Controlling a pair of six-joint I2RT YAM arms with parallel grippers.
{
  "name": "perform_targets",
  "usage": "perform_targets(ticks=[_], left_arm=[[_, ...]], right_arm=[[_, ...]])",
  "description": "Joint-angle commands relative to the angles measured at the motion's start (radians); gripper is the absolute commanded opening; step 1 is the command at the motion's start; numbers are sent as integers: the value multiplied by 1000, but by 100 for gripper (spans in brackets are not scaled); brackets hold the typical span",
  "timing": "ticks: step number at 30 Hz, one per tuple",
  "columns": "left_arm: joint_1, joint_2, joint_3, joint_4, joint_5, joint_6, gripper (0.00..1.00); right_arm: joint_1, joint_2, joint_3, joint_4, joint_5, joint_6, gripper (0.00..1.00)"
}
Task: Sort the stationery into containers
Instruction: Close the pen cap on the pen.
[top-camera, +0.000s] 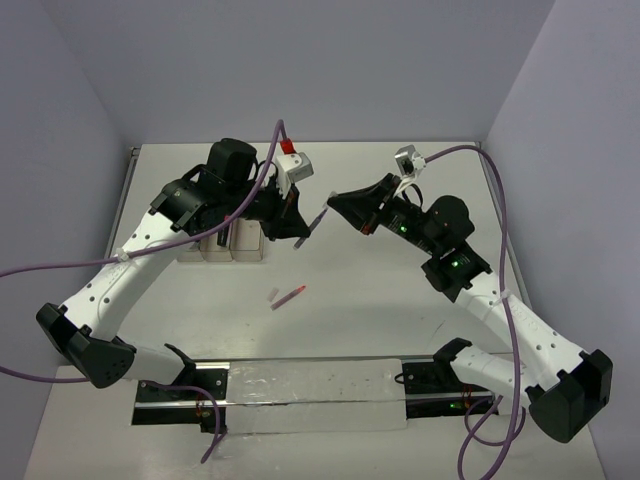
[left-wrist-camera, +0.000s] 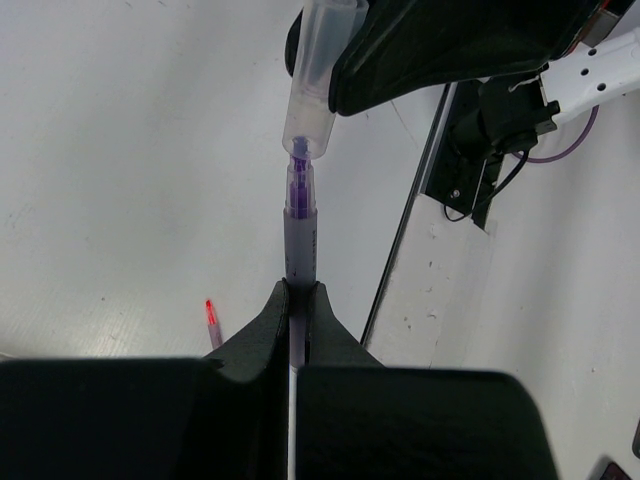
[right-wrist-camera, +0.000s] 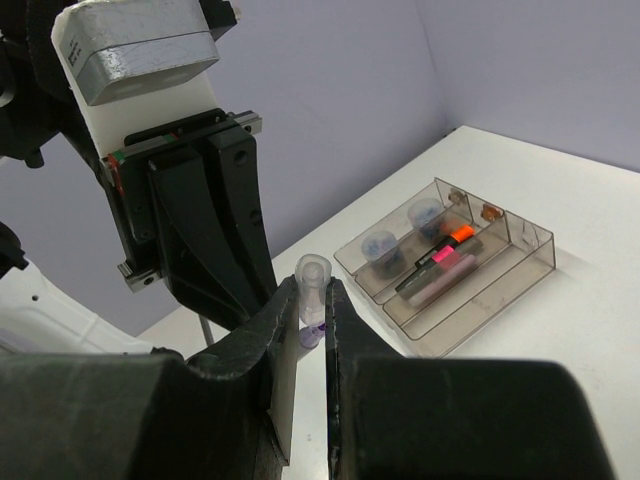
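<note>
Left pincer first: I see its jaws drawn narrow and clamped on the barrel of the purple highlighter, which runs out from the fingertips toward twelve o'clock in the left wrist view. From the top camera, the clear tray sits at about nine o'clock from that pincer, partly hidden under the left arm. In the right wrist view, I can make out two bluish round pieces in the tray's far compartment. An orange-black highlighter and a pink-black highlighter lie side by side in the middle one.

Moving to the centre, the purple highlighter hangs in the air above the table, bridging the two pincers. Its purple tip shows right at the mouth of the clear cap. At roughly six o'clock from it, well apart, a pink pen lies flat on the table.

On the right, the right pincer meets the highlighter from three o'clock in the top view. Its jaws are pinched tight on the cap.
</note>
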Motion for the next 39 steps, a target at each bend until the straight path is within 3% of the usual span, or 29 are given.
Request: perform_targets(ticks=[1,20,39], left_arm=[[5,-9,46,48,-1,-10,0],[5,-14,20,47,-13,-10,0],[5,-3,63,60,-21,-16,0]], right_arm=[[6,16,8,58,-12,16,0],[-10,-32,20,-15,38,-31,0],[-7,53,-38,131,-28,103,0]])
